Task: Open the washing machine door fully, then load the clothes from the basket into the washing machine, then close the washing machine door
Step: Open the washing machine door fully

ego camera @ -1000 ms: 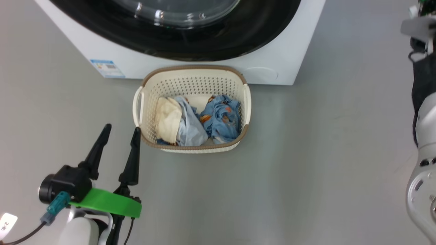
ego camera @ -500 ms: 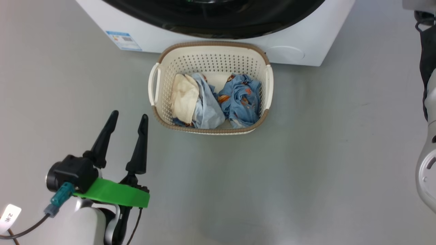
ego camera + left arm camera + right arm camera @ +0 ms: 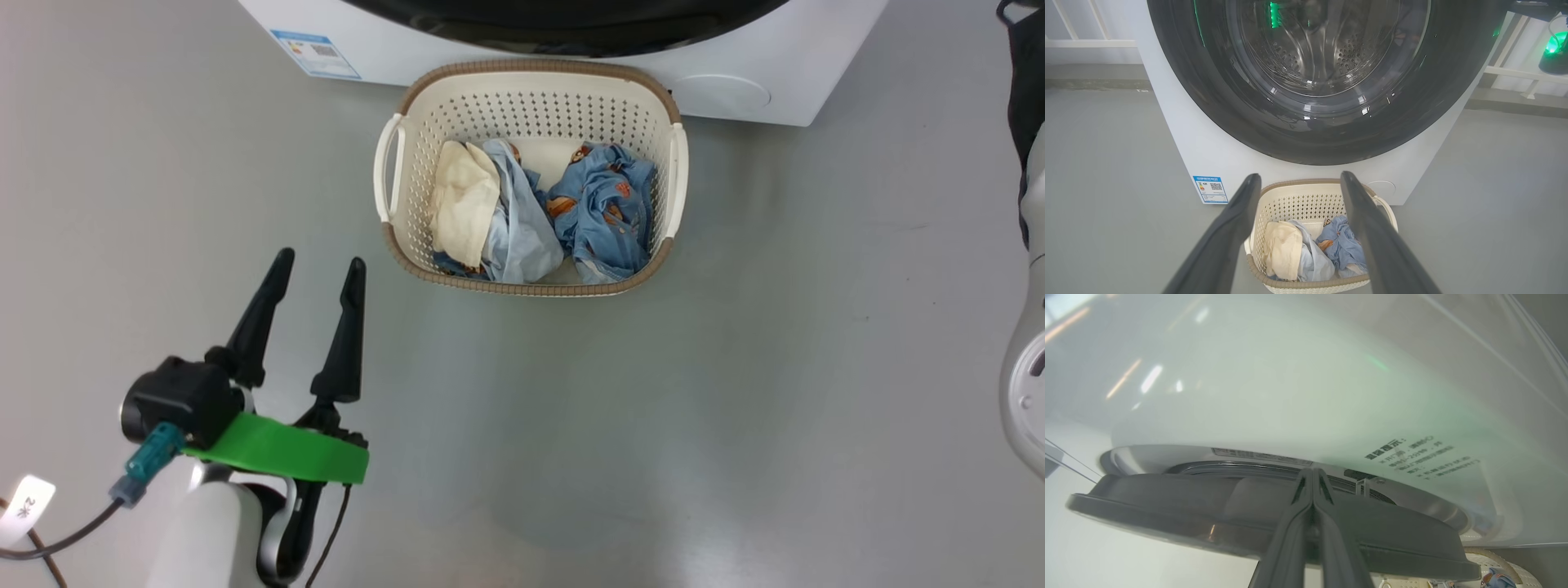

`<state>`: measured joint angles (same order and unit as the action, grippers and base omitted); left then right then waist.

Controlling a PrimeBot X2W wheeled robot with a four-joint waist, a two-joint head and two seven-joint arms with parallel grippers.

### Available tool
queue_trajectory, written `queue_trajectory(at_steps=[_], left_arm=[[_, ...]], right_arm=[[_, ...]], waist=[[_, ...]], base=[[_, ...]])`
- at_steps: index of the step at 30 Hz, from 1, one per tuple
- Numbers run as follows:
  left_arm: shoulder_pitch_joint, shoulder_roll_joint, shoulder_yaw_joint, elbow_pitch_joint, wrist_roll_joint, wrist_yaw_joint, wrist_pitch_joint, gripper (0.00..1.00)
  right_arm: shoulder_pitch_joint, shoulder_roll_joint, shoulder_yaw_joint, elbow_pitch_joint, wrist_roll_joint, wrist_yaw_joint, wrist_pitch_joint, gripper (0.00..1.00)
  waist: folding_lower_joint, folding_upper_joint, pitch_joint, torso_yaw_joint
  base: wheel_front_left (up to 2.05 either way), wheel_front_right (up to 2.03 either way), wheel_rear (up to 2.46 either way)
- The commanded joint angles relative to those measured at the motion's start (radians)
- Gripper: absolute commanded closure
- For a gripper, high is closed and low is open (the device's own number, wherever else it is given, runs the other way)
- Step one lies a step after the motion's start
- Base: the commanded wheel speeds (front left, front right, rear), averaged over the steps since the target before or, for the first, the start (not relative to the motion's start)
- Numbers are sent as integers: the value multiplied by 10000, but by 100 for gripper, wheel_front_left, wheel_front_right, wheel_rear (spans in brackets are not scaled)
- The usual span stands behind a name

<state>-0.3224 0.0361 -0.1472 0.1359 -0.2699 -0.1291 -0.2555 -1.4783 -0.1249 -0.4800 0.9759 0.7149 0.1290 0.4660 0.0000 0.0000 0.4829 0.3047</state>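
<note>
My right gripper point(image 3: 1312, 473) has its two fingers pressed flat together and grips nothing. The tips are at the gap between the dark edge of the washing machine door point(image 3: 1167, 506) and the white front panel. I cannot tell how far the door stands off the front of the washing machine point(image 3: 1208, 155). I judge the opening step is in hand and not finished.

To do it well, I should use the shut fingers as a hook behind the door's edge and sweep them along the door's own arc. A straight pull away from the washing machine could let the tips slide off the smooth rim. I should carry the door right round so it does not drift back across the drum mouth.

The basket point(image 3: 531, 67) sits on the floor just in front of the washing machine, below the door, with the clothes point(image 3: 522, 229) bundled inside. The swing should pass above its rim.

My left gripper point(image 3: 320, 260) hangs farther out from the washing machine. Its fingers are spread wide and empty and point toward the front, ready for the first garment.
</note>
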Motion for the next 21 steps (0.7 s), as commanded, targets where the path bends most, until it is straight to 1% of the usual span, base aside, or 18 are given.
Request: queue_trajectory(at_steps=[1, 12, 17, 21], left_arm=[[-222, 185, 310, -234, -40, -15, -63, 0], [-272, 153, 286, -234, -112, -15, -63, 0], [-301, 146, 254, -239, -156, -15, -63, 0], [-336, 144, 225, -233, -254, -15, -63, 0]], right_arm=[[-458, 267, 1, -236, -176, 17, 29, 100], [-806, 317, -306, -56, -769, 17, 158, 100], [-890, 384, -387, 17, -910, 17, 433, 100], [-923, 452, -445, 72, -897, 17, 854, 100]], waist=[[0, 0, 45, 35], [0, 0, 308, 186], [0, 0, 413, 253], [0, 0, 479, 263]], base=[[0, 0, 0], [0, 0, 0], [0, 0, 0], [0, 0, 0]])
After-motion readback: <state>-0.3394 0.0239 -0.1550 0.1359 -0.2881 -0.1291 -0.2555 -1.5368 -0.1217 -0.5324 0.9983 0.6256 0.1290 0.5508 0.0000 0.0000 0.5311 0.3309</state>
